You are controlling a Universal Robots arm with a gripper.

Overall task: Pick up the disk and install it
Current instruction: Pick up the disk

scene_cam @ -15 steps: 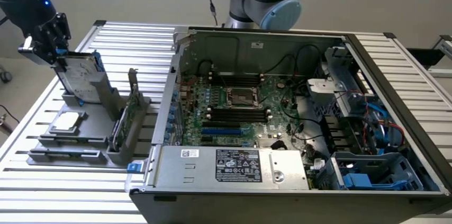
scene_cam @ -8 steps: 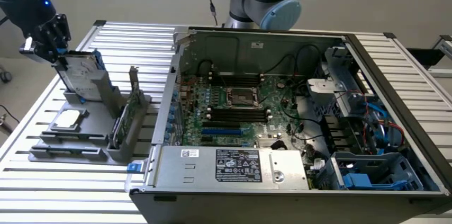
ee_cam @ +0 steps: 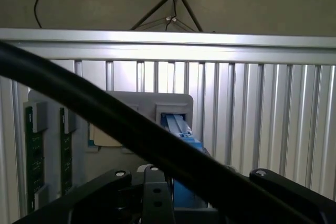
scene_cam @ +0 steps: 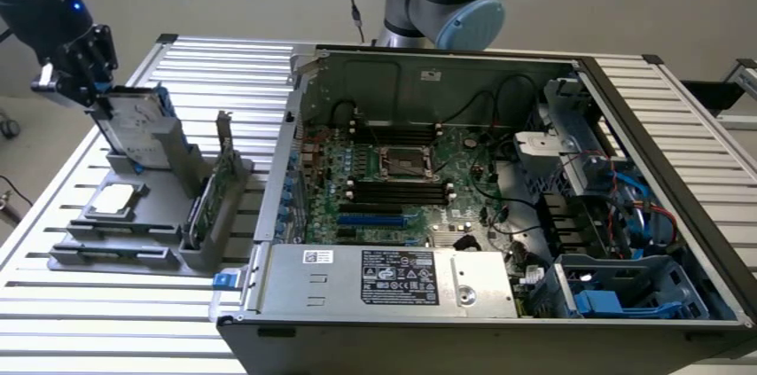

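The disk (scene_cam: 140,131) stands on edge in the grey holder (scene_cam: 119,255) at the exterior view's left, its silver face and blue rails showing. My gripper (scene_cam: 90,89) hangs right at the disk's upper end, touching or almost touching it. In the wrist view the disk (ee_cam: 181,129) appears edge-on as a blue rail running down between the gripper's black links. A thick black cable (ee_cam: 105,114) crosses in front and hides the grip.
The open computer case (scene_cam: 473,189) with its motherboard fills the middle and right of the slatted table (scene_cam: 698,109). A blue drive bay (scene_cam: 615,295) sits at its near right corner. On the holder lie a small silver chip (scene_cam: 115,200) and upright green cards (scene_cam: 211,189).
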